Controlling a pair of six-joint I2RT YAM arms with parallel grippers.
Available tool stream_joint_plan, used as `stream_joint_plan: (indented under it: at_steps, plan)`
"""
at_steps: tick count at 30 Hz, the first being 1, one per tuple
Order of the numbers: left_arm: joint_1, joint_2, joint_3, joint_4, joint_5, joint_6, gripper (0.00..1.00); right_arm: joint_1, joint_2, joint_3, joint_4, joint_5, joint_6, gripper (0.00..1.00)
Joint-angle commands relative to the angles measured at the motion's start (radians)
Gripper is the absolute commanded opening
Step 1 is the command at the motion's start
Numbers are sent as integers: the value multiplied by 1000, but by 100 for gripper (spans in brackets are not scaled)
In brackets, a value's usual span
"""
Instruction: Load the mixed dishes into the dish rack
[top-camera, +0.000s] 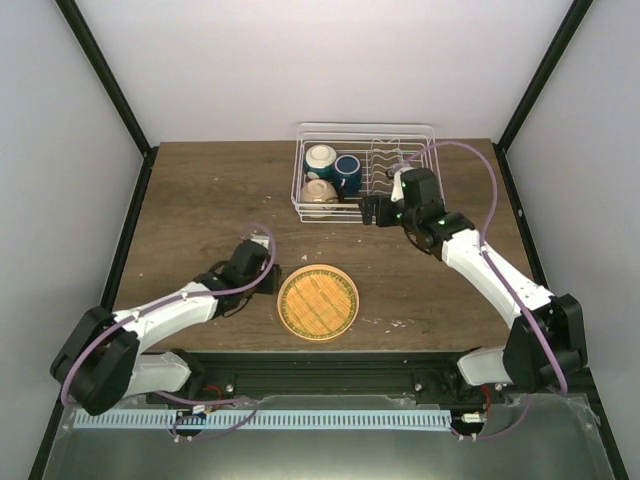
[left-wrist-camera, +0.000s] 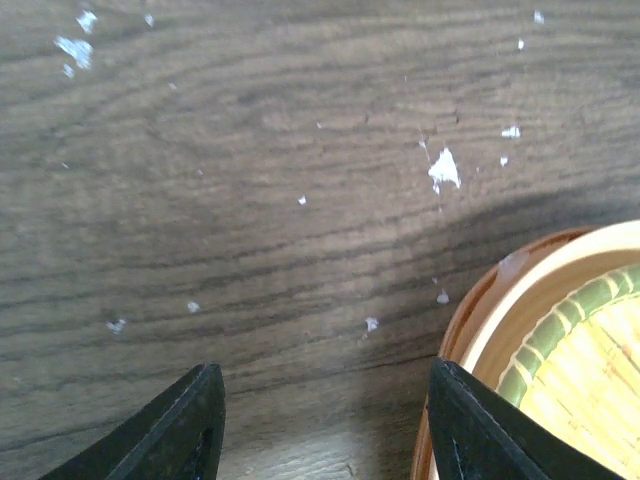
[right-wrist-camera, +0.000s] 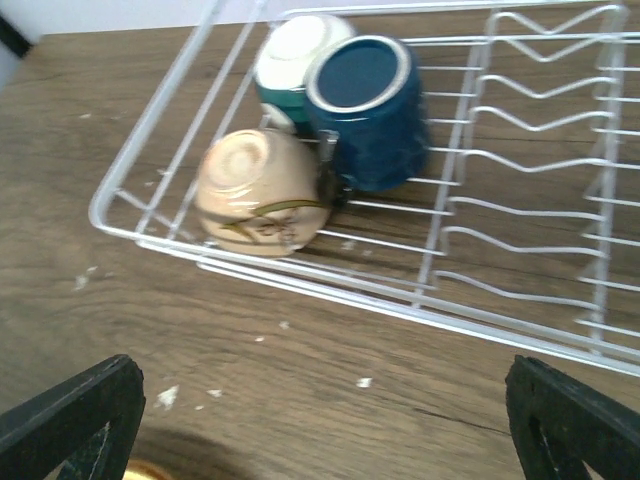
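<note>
The orange plate (top-camera: 318, 301) with its woven face lies flat on the table near the front. My left gripper (top-camera: 275, 279) is at the plate's left edge and stands open. In the left wrist view its right finger (left-wrist-camera: 480, 425) sits over the plate's rim (left-wrist-camera: 540, 330), with bare wood between the jaws (left-wrist-camera: 325, 425). The white wire dish rack (top-camera: 400, 160) stands at the back. In its left end lie a cream bowl, a white-and-teal cup and the dark blue cup (top-camera: 347, 173). My right gripper (top-camera: 371, 211) hovers wide open just in front of the rack, holding nothing.
In the right wrist view the rack's near rail (right-wrist-camera: 400, 305) runs across, the bowl (right-wrist-camera: 262, 190) (right-wrist-camera: 295, 50) and cups sit upside down behind it, and plate-slot prongs (right-wrist-camera: 520, 160) fill the right half. White crumbs dot the wood. Black frame posts border the table.
</note>
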Motion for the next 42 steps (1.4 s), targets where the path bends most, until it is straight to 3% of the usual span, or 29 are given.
stream_joint_plan:
  at_steps: [1,6,24,36,42]
  plan:
    - [-35,47,36,33,-27,-27,58,-7,-29,6,-78,209,25,100]
    - [-40,76,59,30,-26,-30,58,-6,-39,-14,-96,295,25,100]
    - [-91,147,76,32,-17,-44,55,-6,-80,-48,-119,334,11,100]
    - [-142,1,62,-56,-22,-56,53,-8,-89,-59,-136,354,8,100]
    - [-187,6,42,-57,21,-68,53,-8,-74,-61,-133,345,10,100]
